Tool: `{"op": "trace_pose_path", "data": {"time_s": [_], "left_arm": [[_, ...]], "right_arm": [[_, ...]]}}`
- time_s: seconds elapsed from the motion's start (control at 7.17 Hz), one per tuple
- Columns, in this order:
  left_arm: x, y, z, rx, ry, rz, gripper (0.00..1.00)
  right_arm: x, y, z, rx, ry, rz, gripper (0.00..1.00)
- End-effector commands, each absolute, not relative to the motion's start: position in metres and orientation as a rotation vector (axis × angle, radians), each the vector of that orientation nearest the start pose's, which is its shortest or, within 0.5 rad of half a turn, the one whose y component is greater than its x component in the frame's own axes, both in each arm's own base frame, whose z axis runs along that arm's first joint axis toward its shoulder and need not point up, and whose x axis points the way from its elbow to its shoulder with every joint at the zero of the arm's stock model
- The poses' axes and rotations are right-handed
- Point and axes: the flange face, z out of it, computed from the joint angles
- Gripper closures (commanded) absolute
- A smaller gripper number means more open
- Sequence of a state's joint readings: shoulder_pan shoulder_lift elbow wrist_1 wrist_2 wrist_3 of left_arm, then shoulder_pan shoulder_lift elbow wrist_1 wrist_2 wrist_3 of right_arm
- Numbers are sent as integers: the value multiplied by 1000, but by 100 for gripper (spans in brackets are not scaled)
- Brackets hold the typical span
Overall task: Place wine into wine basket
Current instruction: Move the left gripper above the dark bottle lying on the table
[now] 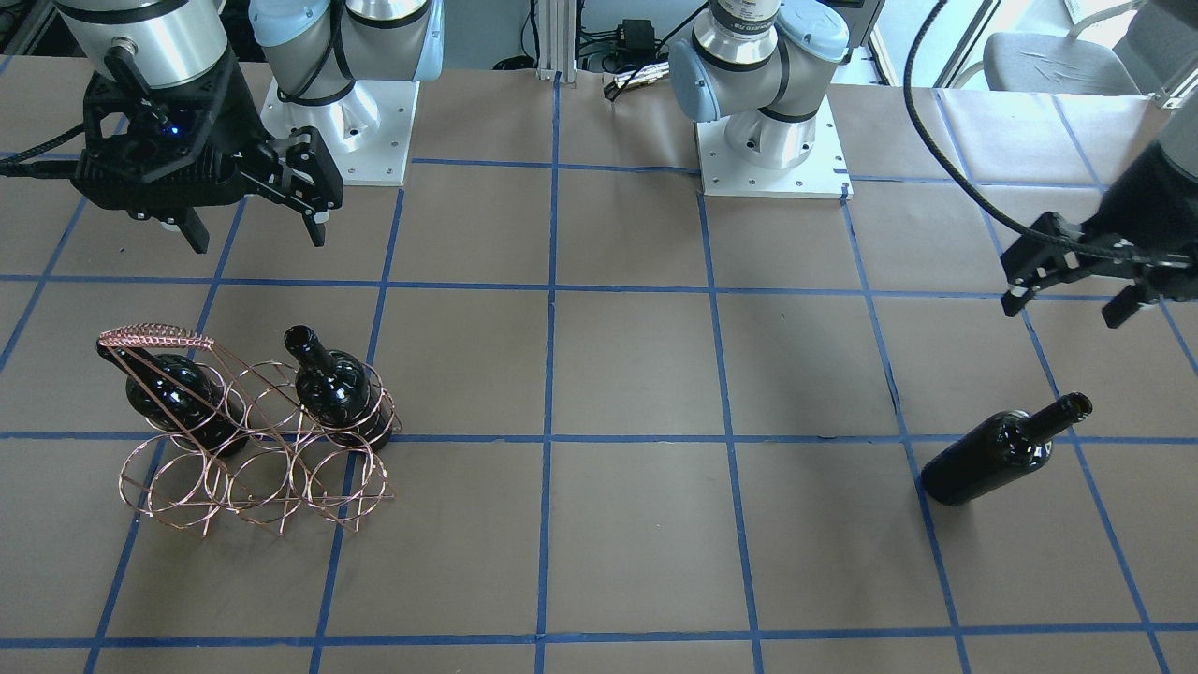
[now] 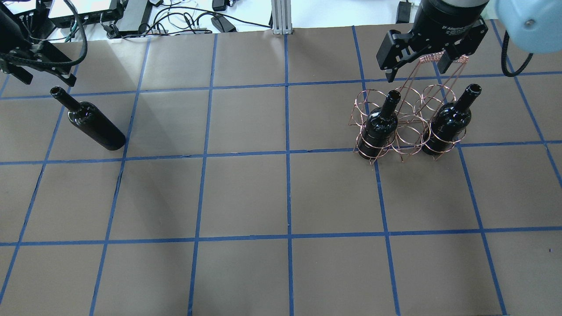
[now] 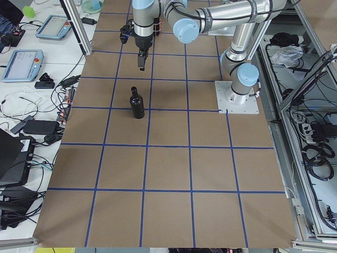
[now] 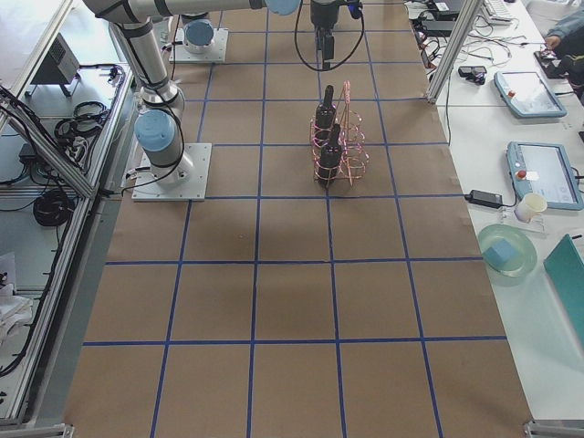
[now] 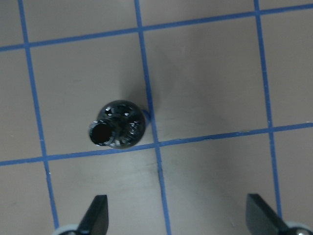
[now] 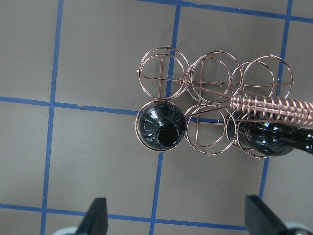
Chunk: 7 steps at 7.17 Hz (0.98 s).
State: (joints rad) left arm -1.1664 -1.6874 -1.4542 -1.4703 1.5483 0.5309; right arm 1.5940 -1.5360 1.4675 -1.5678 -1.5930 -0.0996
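Start at the left of the table (image 2: 246, 193), where the loose wine bottle (image 2: 94, 127) stands upright on its own, well apart from everything else. Your left gripper (image 5: 178, 215) hangs above it with its fingers spread wide and nothing in them. In the left wrist view the bottle's mouth sits ahead of the fingers and to one side of the midline, not between them. Line that up first. Bring the neck between the two fingers before you go down, then close on the neck just under the lip or on the shoulder. The glass is glossy and likely to slip, so a square grip matters.

Across at the right is the wine basket (image 6: 269, 108). It holds two bottles in the end rings of the row on the robot's side, one on the left (image 2: 377, 129) and one on the right (image 2: 448, 125). The middle ring (image 6: 207, 129) between them looks free, as do the three rings of the far row. Your right gripper (image 6: 176, 218) hovers above the basket, also wide open and empty, close to the coiled handle. I'd clear it away or use it to steady the light wire frame. Lower the bottle base first and vertical, clear of the handle.
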Motion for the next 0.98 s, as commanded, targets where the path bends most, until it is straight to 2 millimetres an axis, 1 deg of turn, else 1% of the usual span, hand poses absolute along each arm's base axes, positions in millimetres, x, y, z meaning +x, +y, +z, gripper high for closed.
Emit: {"op": "trace_pose_path", "data": {"time_s": [0.0, 0.14, 0.42, 0.7, 0.84], "left_arm": [[140, -594, 462, 219, 3105, -152, 0], [145, -604, 442, 213, 3121, -121, 0], [153, -618, 414, 217, 3130, -81, 0], [156, -624, 397, 218, 3145, -47, 0], [155, -622, 390, 218, 3155, -11, 0]], "right_arm": [[143, -509, 517, -198, 3158, -98, 0], [140, -511, 516, -188, 3157, -98, 0], [140, -510, 515, -162, 3161, -86, 1], [141, -510, 512, -84, 3163, -77, 3], [141, -509, 513, -48, 3163, -75, 4]]}}
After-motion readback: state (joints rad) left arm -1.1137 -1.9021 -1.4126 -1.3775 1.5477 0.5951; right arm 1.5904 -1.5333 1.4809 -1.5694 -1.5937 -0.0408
